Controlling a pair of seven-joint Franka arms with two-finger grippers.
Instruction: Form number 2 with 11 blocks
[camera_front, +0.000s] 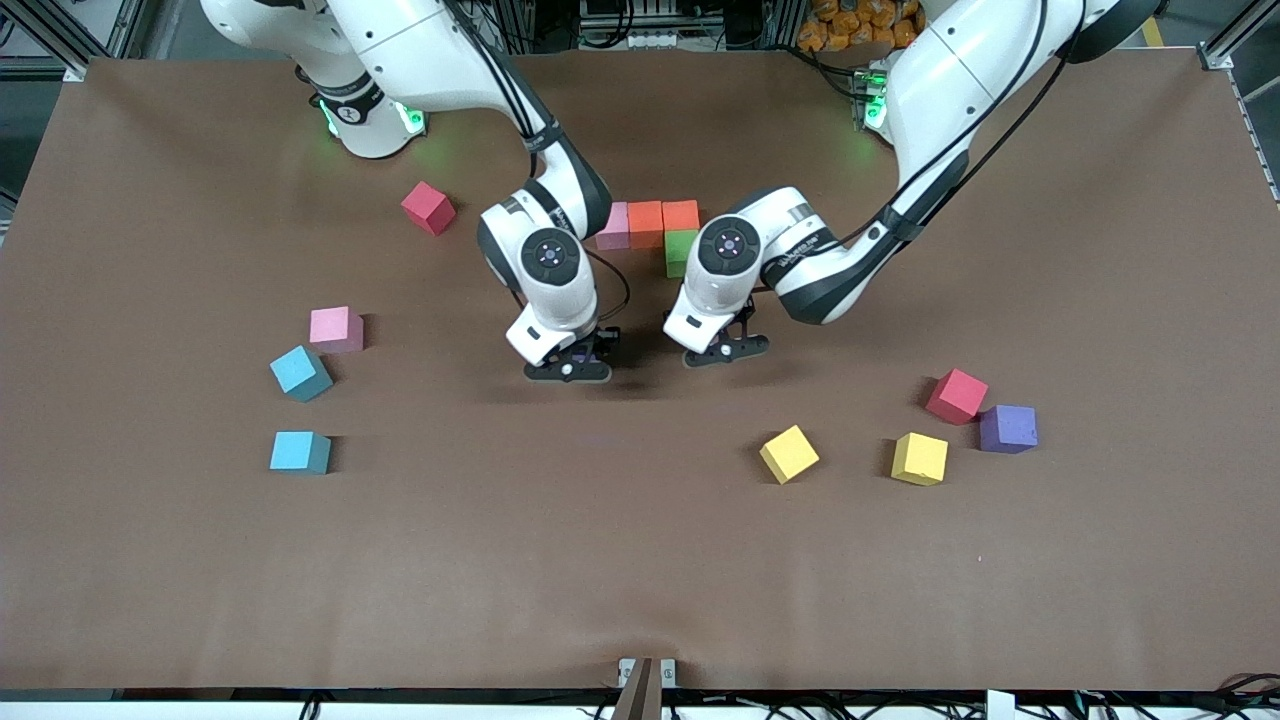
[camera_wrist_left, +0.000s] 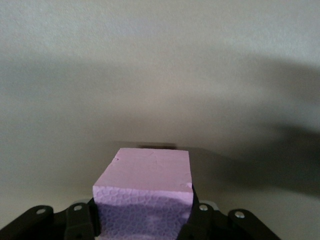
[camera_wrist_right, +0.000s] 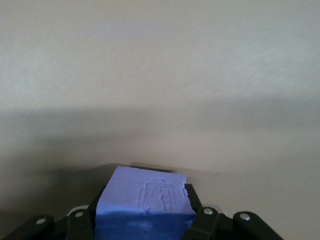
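Note:
A row of a pink block (camera_front: 613, 225) and two orange blocks (camera_front: 645, 222) stands near the robots' bases. A green block (camera_front: 681, 252) sits against its end, nearer the front camera. My left gripper (camera_front: 725, 350) is low over the table's middle, just past the green block. In the left wrist view it (camera_wrist_left: 144, 215) is shut on a pink block (camera_wrist_left: 147, 170). Beside it my right gripper (camera_front: 570, 368) is equally low. In the right wrist view it (camera_wrist_right: 142, 215) is shut on a bluish-purple block (camera_wrist_right: 145, 192). Both held blocks are hidden in the front view.
Toward the right arm's end lie a red block (camera_front: 428, 208), a pink block (camera_front: 336, 329) and two light blue blocks (camera_front: 301, 373). Toward the left arm's end lie two yellow blocks (camera_front: 789, 453), a red block (camera_front: 956, 395) and a purple block (camera_front: 1008, 428).

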